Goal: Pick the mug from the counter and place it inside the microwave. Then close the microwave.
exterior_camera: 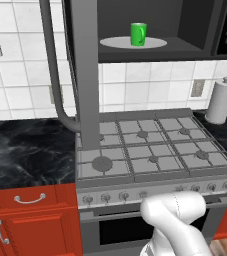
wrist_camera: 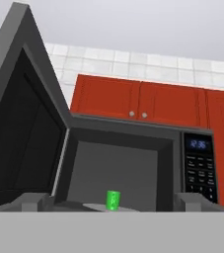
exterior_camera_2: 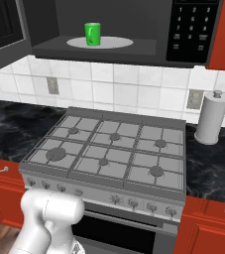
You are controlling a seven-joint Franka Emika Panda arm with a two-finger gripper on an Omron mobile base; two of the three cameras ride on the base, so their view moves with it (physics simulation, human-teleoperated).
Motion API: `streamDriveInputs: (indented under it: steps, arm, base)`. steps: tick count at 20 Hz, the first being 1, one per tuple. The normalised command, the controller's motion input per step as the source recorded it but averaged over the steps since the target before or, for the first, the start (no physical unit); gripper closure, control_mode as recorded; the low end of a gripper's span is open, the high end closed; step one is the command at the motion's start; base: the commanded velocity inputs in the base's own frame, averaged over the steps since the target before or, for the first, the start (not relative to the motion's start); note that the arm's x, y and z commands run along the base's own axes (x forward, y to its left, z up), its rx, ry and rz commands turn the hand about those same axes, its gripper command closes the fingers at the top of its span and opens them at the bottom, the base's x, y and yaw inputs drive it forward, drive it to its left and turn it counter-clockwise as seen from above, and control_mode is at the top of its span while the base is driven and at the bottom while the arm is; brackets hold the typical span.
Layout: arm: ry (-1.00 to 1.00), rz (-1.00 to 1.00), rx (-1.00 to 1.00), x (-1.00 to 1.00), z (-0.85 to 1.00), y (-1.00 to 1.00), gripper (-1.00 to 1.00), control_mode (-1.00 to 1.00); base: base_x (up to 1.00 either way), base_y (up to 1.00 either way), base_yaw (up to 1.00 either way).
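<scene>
The small green mug point(exterior_camera: 138, 34) point(exterior_camera_2: 92, 34) stands upright on the pale turntable point(exterior_camera: 120, 43) inside the microwave point(exterior_camera_2: 134, 52), near the middle of the cavity. The microwave door point(exterior_camera: 85, 75) point(wrist_camera: 19, 128) hangs wide open to the left, its long curved handle point(exterior_camera: 52, 75) facing outward. In the hand view my gripper point(wrist_camera: 112, 202) looks up into the cavity from a distance. Its fingertips point(wrist_camera: 34, 201) stand far apart with nothing between them, and the mug point(wrist_camera: 113, 200) shows small and far off. The black veined counter point(exterior_camera: 30, 155) point(exterior_camera_2: 213, 163) flanks the stove.
A grey gas stovetop point(exterior_camera: 150, 150) point(exterior_camera_2: 109, 149) lies under the microwave. A paper towel roll point(exterior_camera: 220, 102) point(exterior_camera_2: 210, 119) stands on the counter to its right. The keypad point(exterior_camera_2: 191, 30) point(wrist_camera: 200, 168) is on the microwave's right side. Red cabinets point(wrist_camera: 138, 101) hang above.
</scene>
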Motion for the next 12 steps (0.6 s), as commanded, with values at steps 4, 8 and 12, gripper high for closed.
streamDriveInputs:
  steps: [4, 8, 12]
  arm:
    - [0.00, -0.12, -0.02, -0.23, 0.00, 0.23, -1.00, -1.00]
    - [0.00, -0.15, -0.02, -0.40, 0.00, 0.30, -1.00, -1.00]
    - [-0.04, -0.20, 0.00, -0.54, 0.00, 0.14, -1.00, -1.00]
  base:
    - [0.00, 0.00, 0.00]
    - [0.00, 0.00, 0.00]
    - [0.00, 0.00, 0.00]
